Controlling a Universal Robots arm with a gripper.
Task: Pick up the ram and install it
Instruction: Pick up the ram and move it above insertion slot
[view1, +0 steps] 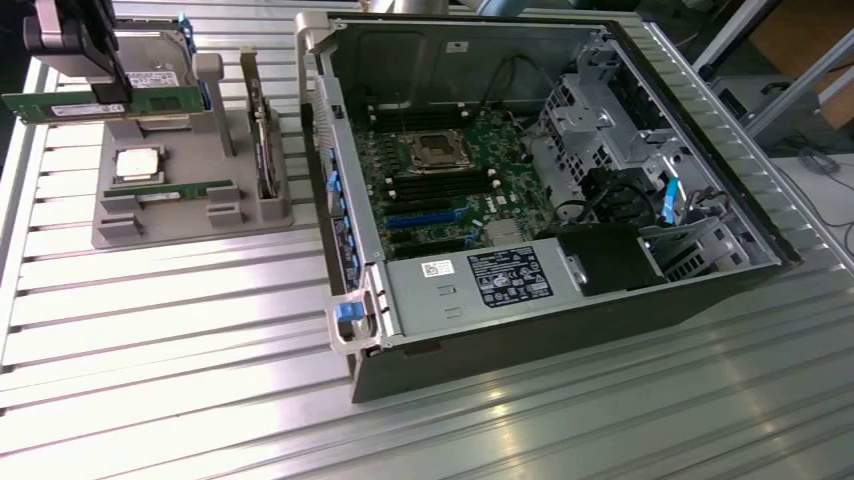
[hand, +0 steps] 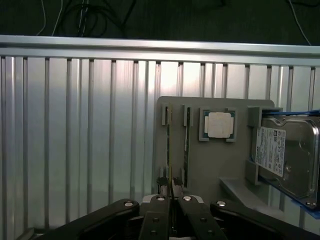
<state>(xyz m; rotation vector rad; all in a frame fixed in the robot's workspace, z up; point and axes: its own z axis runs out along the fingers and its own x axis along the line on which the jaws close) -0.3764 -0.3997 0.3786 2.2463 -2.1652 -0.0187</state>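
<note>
1. Tabletop (view1: 200, 350) (hand: 75, 125): ribbed aluminium slats, lay beneath the gripper and carried everything listed.
2. Case (view1: 561, 335): open computer case, lay on its side with the motherboard (view1: 427, 200) exposed. It stood well apart from the gripper, toward the exterior view's right. Long black slots (view1: 430, 186) on the board sat empty.
3. Tray (view1: 180, 225) (hand: 210, 160): grey parts holder, lay directly under the gripper, between it and the case.
4. Drive (view1: 267, 150) (hand: 287, 160): hard drive, sat at the far end of the tray, near the gripper but not touching it.
5. Gripper (view1: 110, 92) (hand: 171, 192): black, hung over the far end of the tray and was clenched on the ram.
6. Ram (view1: 54, 105) (hand: 169, 150): green stick, was pinched on its long upper edge and held level. It was high above its rests on the tray, well clear of them.
7. Second ram (view1: 167, 190) (hand: 186, 150): sat on edge in the tray, below the gripper and parallel to the held stick.
8. Processor (view1: 138, 163) (hand: 218, 124): square silver chip, lay flat in the tray just beside the second ram.
</note>
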